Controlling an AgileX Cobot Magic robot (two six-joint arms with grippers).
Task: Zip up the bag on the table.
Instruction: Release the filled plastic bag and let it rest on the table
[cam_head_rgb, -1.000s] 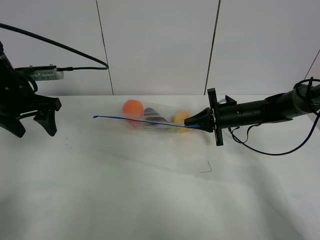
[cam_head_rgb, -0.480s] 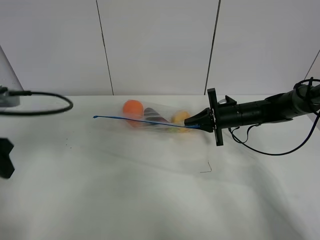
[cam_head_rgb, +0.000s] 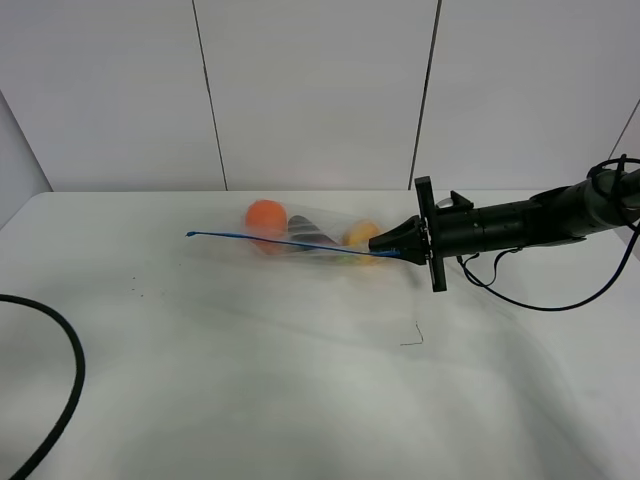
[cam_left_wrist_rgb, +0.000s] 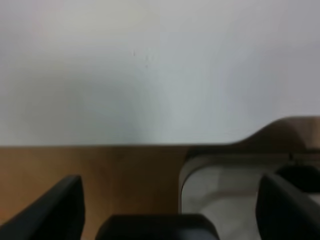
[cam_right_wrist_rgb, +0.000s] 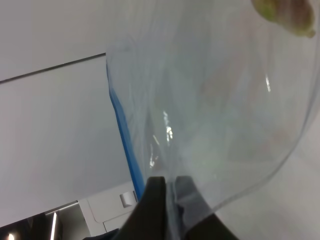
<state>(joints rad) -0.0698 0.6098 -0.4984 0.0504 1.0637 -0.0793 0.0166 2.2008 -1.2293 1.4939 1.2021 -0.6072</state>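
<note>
Right gripper (cam_head_rgb: 384, 246), jaws pinched shut on the blue zipper strip (cam_head_rgb: 280, 242) at the end of the bag (cam_head_rgb: 310, 240), which lies on the table (cam_head_rgb: 250, 380) holding an orange (cam_head_rgb: 265, 217) and yellow fruit (cam_head_rgb: 360, 235). Left gripper (cam_left_wrist_rgb: 170, 210), jaws spread and empty, hangs off the table edge. A black cable (cam_head_rgb: 60, 400) curves across the near-left corner.

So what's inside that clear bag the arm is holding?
Through the bag an orange, a dark eggplant and a yellow fruit show. The right gripper pinches its blue zipper strip. Anything behind the fruit is hidden.
</note>
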